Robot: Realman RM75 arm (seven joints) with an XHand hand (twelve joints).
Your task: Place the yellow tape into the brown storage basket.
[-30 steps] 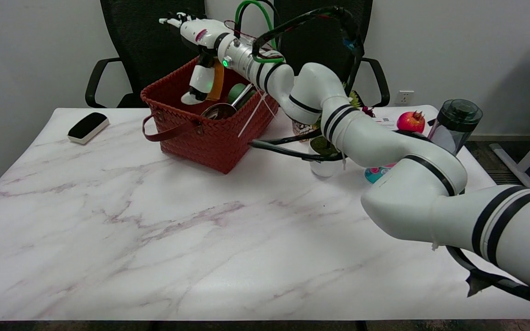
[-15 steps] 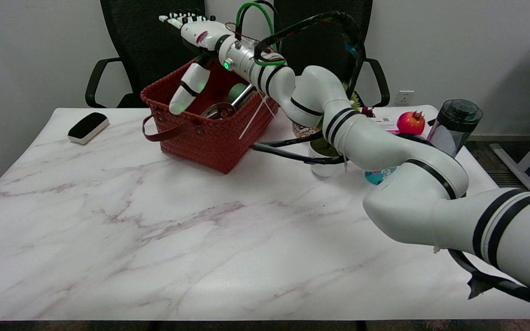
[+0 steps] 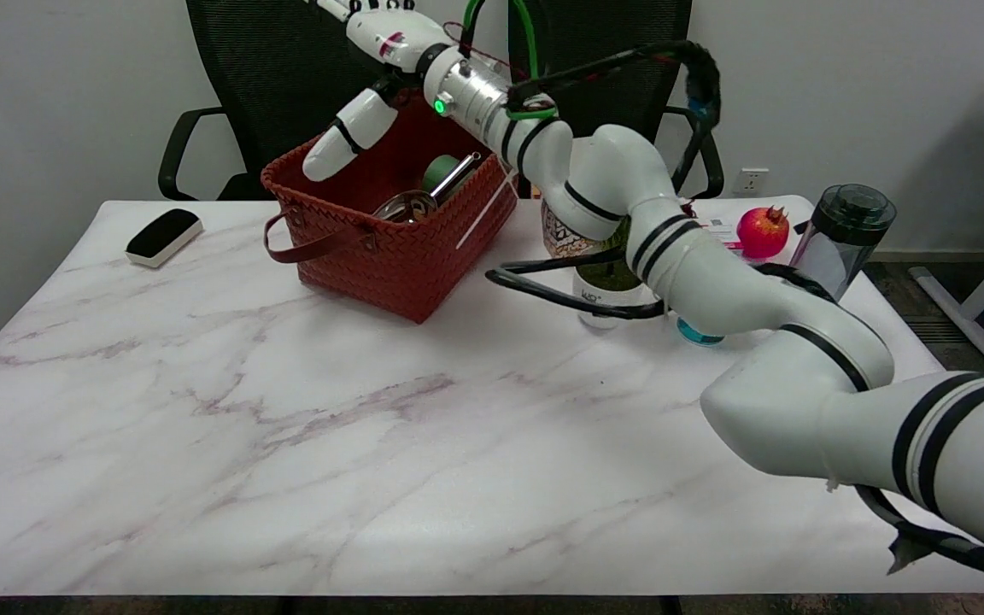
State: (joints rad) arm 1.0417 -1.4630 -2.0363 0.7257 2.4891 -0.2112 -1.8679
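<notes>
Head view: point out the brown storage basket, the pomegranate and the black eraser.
brown storage basket (image 3: pixel 398 269), head view, on its woven front wall.
pomegranate (image 3: pixel 761 232), head view, on the middle of its red skin.
black eraser (image 3: pixel 161 233), head view, on its dark top face.

Eraser (image 3: pixel 163 237), pomegranate (image 3: pixel 762 231), lidded jar (image 3: pixel 842 231).

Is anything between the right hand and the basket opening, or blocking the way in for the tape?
Nothing visible blocks it. The right hand hangs open above the basket's far side, holding nothing. No yellow tape shows in this view; the inside shows a green item and a metal piece.
</notes>
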